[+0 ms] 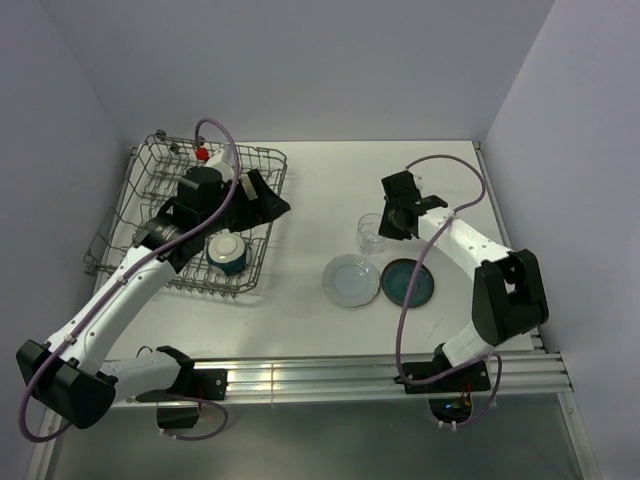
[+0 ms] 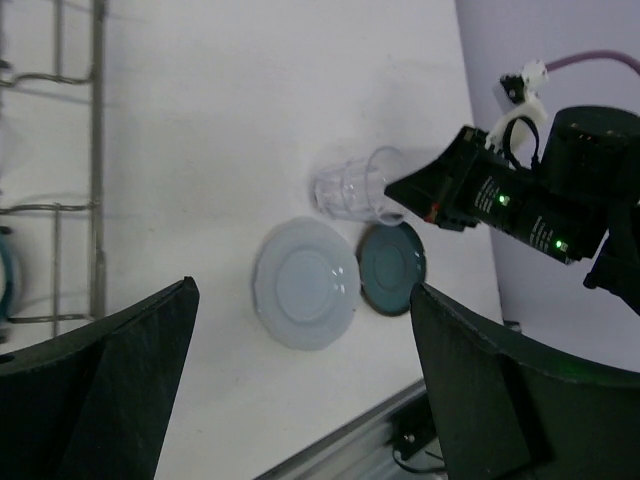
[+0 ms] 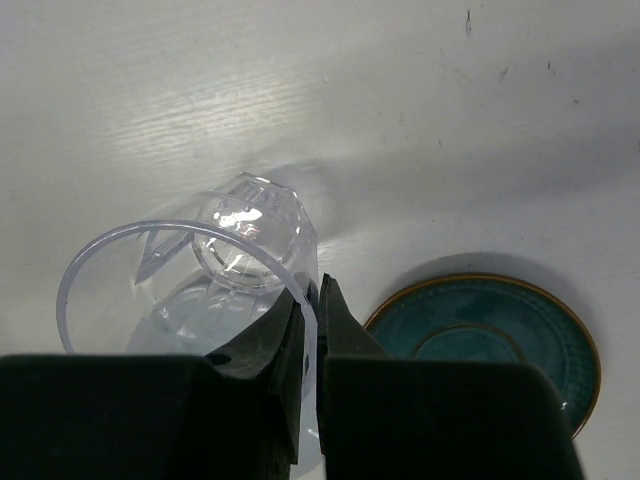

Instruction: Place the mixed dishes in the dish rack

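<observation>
Right wrist | right fingers (image 3: 285,350) pinched on clear glass tumbler (image 3: 235,255) rim | left fingers (image 2: 110,390) spread wide, empty, by dish rack (image 2: 97,200)

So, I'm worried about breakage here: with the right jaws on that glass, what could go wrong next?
1. The right gripper pinches only one wall of the clear glass tumbler at its rim, so the glass may pivot or slip when lifted.
2. The dark teal plate lies close beside it; a dropped glass could strike it.
3. The left arm hangs over the dish rack, likely crowding the drop-off.
</observation>
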Controlling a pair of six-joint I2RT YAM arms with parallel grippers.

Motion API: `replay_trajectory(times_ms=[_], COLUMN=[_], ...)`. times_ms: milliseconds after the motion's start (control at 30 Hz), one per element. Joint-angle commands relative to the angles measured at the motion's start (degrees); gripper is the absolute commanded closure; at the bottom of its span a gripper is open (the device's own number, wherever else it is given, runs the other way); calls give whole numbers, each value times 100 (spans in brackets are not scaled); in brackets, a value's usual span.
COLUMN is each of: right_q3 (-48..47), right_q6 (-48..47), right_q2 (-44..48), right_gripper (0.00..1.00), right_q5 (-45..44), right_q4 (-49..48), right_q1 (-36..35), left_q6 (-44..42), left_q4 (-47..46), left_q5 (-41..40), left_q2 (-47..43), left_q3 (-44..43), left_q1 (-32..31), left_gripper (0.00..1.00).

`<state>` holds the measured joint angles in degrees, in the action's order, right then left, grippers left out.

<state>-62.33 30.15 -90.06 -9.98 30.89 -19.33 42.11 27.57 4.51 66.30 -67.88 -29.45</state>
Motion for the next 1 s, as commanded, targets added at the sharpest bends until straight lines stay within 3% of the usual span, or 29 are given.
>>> replay_trajectory(times_ms=[0,133,300,433,700,967], right_q3=[-438,-447,-105,-17,361,713], right_q6=[-36,78,544,957,1449,2109], right_q2=[857,1569,2229,2256,2300,2291], right_gripper=[100,100,100,100,100,100], right_q5=[56,1100,3540,4782,5532,6042], right_q4=[-206,-321,-926,-1269,-1945,-2729], right_q1=[17,140,710,878,879,817], left_q6=[367,1157,2862,3654,4560,4807], left_q4=[-585,-1586,-4107,-5620,-7625,-8136], left_q5=[1013,2075,3265,3846,4110,4207], left_q2=[58,155,295,646,831,1042], left_q3=[274,775,1768,2217,2692,2701], left_q1=[10,36,89,98,97,89], left_gripper=[7,6,1,1,1,1])
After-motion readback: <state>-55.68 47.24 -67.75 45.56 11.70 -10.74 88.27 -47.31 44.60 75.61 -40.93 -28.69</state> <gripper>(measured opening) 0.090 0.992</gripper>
